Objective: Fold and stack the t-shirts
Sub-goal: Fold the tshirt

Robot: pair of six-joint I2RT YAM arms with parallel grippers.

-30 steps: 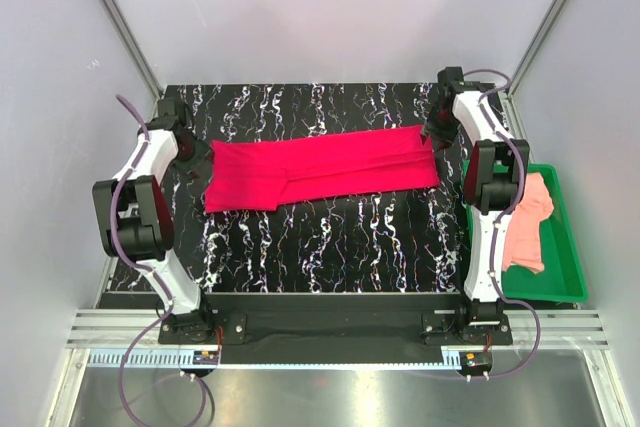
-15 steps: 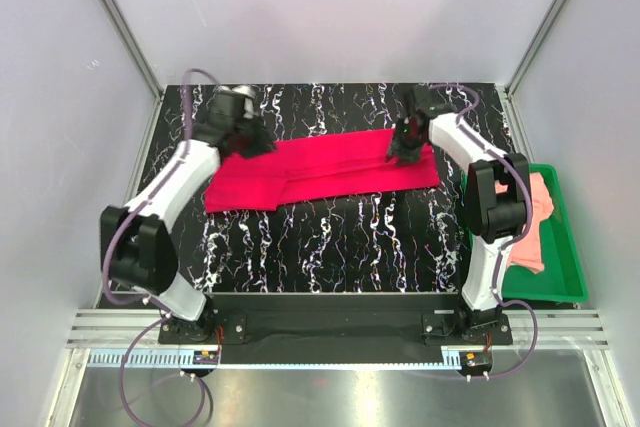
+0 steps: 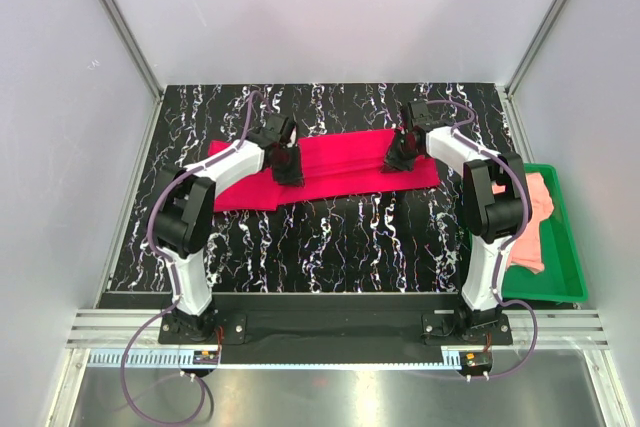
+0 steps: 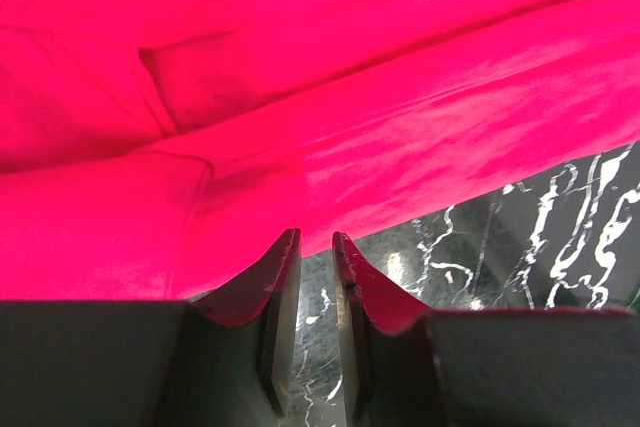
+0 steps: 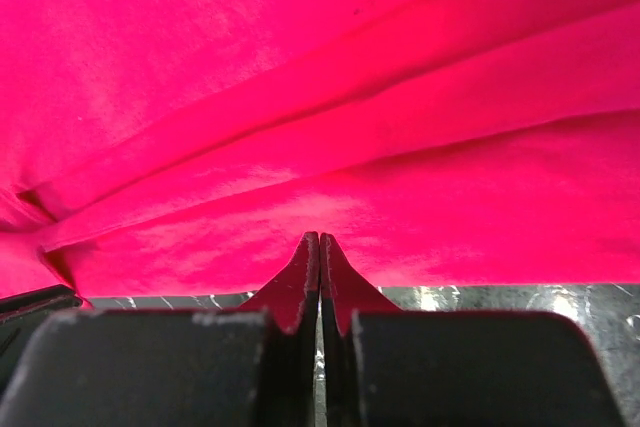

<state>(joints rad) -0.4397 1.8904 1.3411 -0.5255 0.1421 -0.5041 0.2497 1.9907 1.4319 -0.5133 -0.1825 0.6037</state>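
The crimson-red t-shirt [image 3: 340,162] lies folded in a long band across the back of the black marbled table [image 3: 330,247]. My left gripper [image 3: 290,175] is low over its near edge, left of the middle. In the left wrist view its jaws [image 4: 315,239] stand a narrow gap apart at the red t-shirt's [image 4: 350,97] hem, with bare table showing between them. My right gripper [image 3: 393,162] is down on the band's right part. Its jaws [image 5: 320,237] are pressed together over the red t-shirt's [image 5: 350,97] near edge; I cannot tell whether cloth is pinched. The salmon-pink t-shirt [image 3: 530,217] lies crumpled in the tray.
A green plastic tray [image 3: 572,272] stands off the table's right edge, beside the right arm's base. Pale walls with metal corner posts close in the back and sides. Both arm bases sit on the rail at the near edge.
Both arms have swung in from the red t-shirt's two ends toward its middle and come down to its near edge. Both pairs of jaws have narrowed; the right pair has closed fully.
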